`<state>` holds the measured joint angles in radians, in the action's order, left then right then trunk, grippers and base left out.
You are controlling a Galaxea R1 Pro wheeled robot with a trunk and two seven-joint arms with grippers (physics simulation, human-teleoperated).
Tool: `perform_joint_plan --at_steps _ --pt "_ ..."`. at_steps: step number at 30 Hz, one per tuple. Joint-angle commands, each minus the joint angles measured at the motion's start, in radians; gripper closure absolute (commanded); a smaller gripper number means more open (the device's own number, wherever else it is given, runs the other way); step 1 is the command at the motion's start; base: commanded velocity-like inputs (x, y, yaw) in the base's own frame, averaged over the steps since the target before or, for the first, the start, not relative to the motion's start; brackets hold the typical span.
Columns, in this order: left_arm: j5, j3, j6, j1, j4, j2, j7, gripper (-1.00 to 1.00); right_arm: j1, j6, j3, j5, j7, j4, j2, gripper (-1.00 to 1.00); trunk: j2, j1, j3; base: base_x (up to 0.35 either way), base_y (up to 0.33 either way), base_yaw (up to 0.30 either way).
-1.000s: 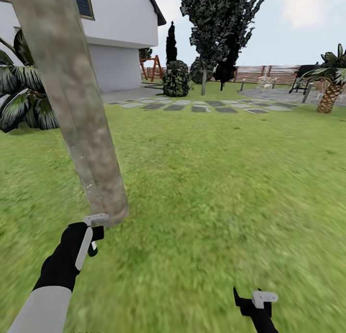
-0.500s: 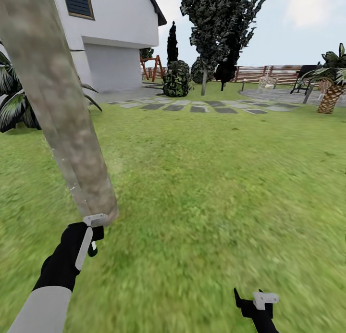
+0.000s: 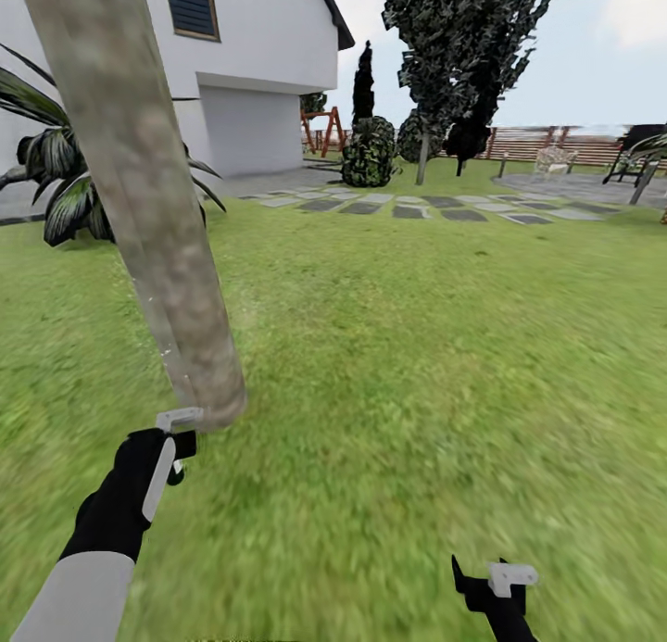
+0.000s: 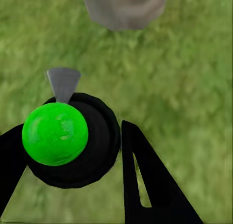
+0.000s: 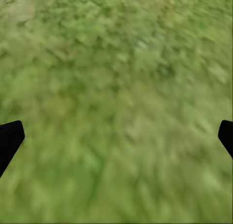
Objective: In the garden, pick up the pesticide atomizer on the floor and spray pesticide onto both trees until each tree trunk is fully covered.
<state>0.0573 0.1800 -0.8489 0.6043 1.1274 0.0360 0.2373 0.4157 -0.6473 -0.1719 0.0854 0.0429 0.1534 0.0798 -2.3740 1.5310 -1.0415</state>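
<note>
Currently: Left Arm Holds Atomizer at Trunk Base

Head view: the thick pale grey-beige mottled-bark tree trunk [image 3: 139, 197] rises from the blurry green grass lawn [image 3: 417, 364], leaning toward the picture's upper left. The left gripper [image 3: 171, 452] sits just beside the trunk's foot. Behind stand the white house [image 3: 250, 68], the dark-leaved tree [image 3: 463, 49] and the brown slatted wooden fence [image 3: 537, 144]. The right gripper [image 3: 496, 582] hangs low over grass, well apart from the trunk.

Left wrist view: the black round-bodied pesticide atomizer with a bright green cap [image 4: 63, 136] sits between the left fingers [image 4: 145, 180], which are closed against its body. Its grey nozzle [image 4: 63, 83] points toward the trunk base [image 4: 125, 8]. The atomizer's long axis runs toward the camera.

Right wrist view: the right fingers [image 5: 9, 139] are spread wide, holding nothing, over grass.
</note>
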Motion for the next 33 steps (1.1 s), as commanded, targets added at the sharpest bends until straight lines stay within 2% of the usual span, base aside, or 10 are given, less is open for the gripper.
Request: perform_joint_plan --at_steps 1,5,11,14,18,21,25,27,29,33 --pt "0.001 0.003 0.000 0.000 0.000 0.002 0.000 1.00 0.000 0.000 0.000 0.000 0.000 0.000 0.000 -1.00 0.000 0.000 0.000 0.000 0.000 0.277" --pt "0.002 0.011 -0.003 0.008 0.000 0.012 -0.001 1.00 0.000 0.000 0.000 0.000 0.000 0.000 0.000 -1.00 0.000 0.000 0.000 0.000 0.000 0.277" --pt "0.004 0.012 -0.013 0.019 0.000 0.066 -0.004 1.00 0.000 0.000 0.000 -0.001 0.000 0.000 0.002 -1.00 0.000 0.000 0.000 0.000 0.000 0.277" --pt "0.003 0.011 -0.015 0.019 0.001 0.085 -0.040 1.00 0.000 0.000 0.000 -0.001 0.000 0.000 0.002 -1.00 0.000 0.000 0.000 0.000 0.000 0.277" --pt "0.003 0.010 -0.036 0.059 0.002 0.088 -0.064 1.00 0.000 0.000 0.000 -0.001 0.000 0.000 0.002 -1.00 0.000 0.000 0.000 0.000 0.000 0.277" --pt "0.002 0.003 -0.063 0.094 0.003 0.080 -0.067 1.00 0.000 0.000 0.000 -0.001 0.000 0.000 0.002 -1.00 0.000 0.000 0.000 0.000 0.000 0.145" --pt "0.000 -0.003 -0.073 0.095 0.014 0.072 -0.067 1.00 0.000 0.000 0.000 -0.001 0.000 0.000 0.003 -1.00 0.000 0.000 0.000 0.006 0.000 0.022" --pt "-0.001 -0.017 -0.074 0.095 0.016 0.072 -0.067 1.00 0.000 0.000 0.000 -0.001 0.000 0.000 0.003 -1.00 0.000 0.000 0.000 0.184 0.000 0.004" --pt "-0.002 -0.049 -0.074 0.095 0.017 0.073 -0.067 1.00 -0.001 0.000 0.000 0.000 0.000 -0.001 0.004 -1.00 0.000 0.000 0.000 0.295 -0.003 0.001" --pt "0.002 -0.062 -0.075 0.095 0.017 0.074 -0.067 1.00 -0.001 0.000 0.000 0.000 0.000 0.000 0.004 -1.00 0.000 0.000 0.000 0.324 -0.075 0.000"
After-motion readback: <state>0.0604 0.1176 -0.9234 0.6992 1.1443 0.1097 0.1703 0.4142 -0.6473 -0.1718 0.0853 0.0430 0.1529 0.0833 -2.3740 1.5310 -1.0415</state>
